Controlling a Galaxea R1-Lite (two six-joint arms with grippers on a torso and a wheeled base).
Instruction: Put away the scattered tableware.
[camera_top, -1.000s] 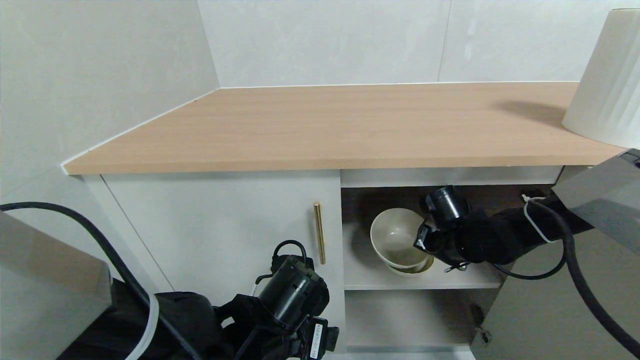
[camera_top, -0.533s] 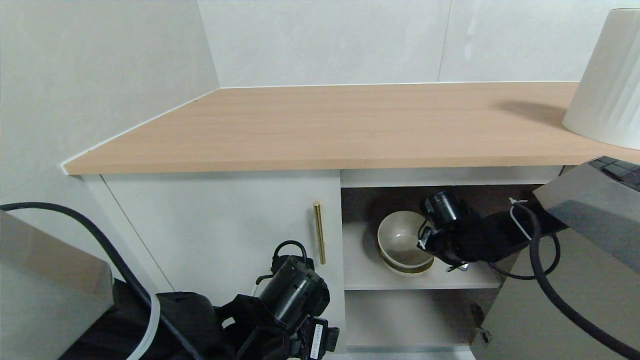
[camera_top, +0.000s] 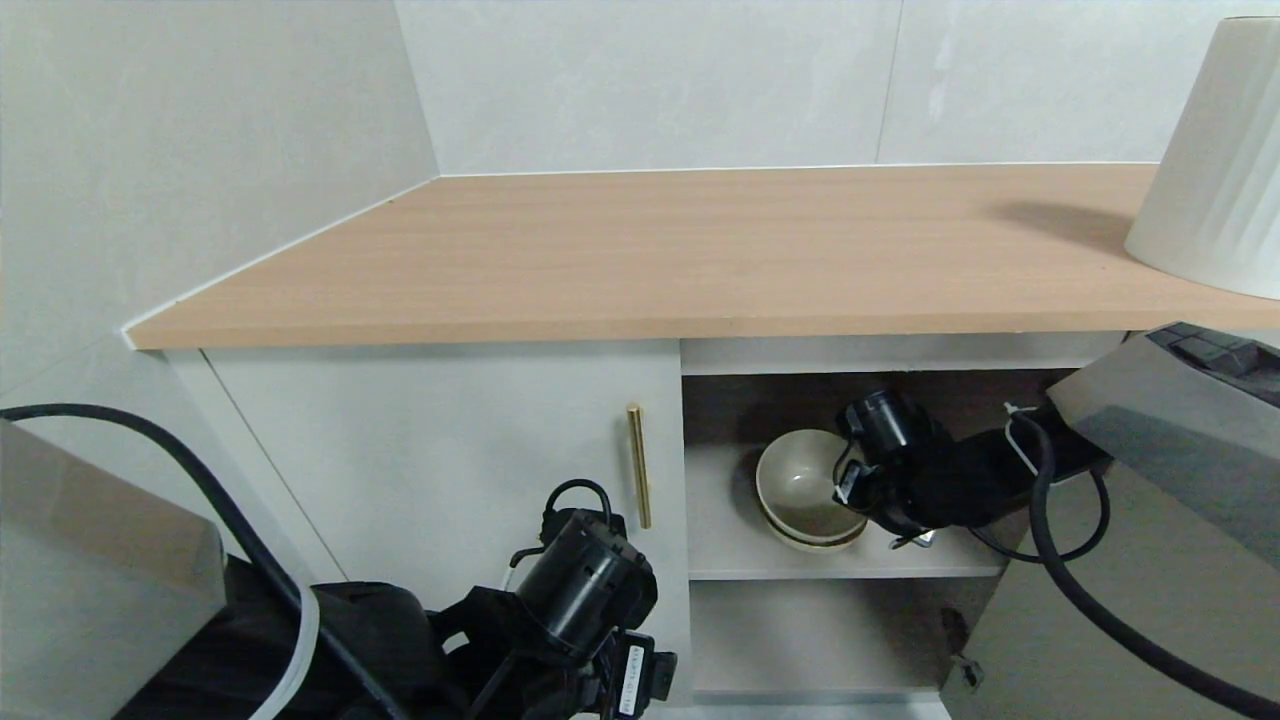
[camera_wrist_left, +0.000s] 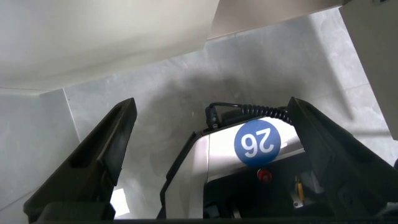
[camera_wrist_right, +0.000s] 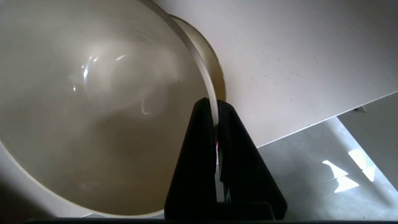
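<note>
— Cream ceramic bowl (camera_top: 798, 485); where is it?
— On the white cabinet's upper shelf (camera_top: 725, 548), sitting in a second bowl (camera_top: 822, 541); the right gripper (camera_wrist_right: 217, 124) is clamped on its rim.
— Left gripper (camera_wrist_left: 211, 109)?
— Fingers spread apart; low, beside the shut door (camera_top: 450, 450).

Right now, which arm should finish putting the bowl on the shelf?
Right. The right gripper is shut on the rim of the bowl inside the open cupboard, holding it over another dish on the shelf. The left gripper is open and empty, low before the closed door.

Wooden countertop (camera_top: 700, 250) over white cabinet (camera_top: 440, 450), pale tiled walls (camera_top: 650, 80), white lampshade (camera_top: 1210, 170).
</note>
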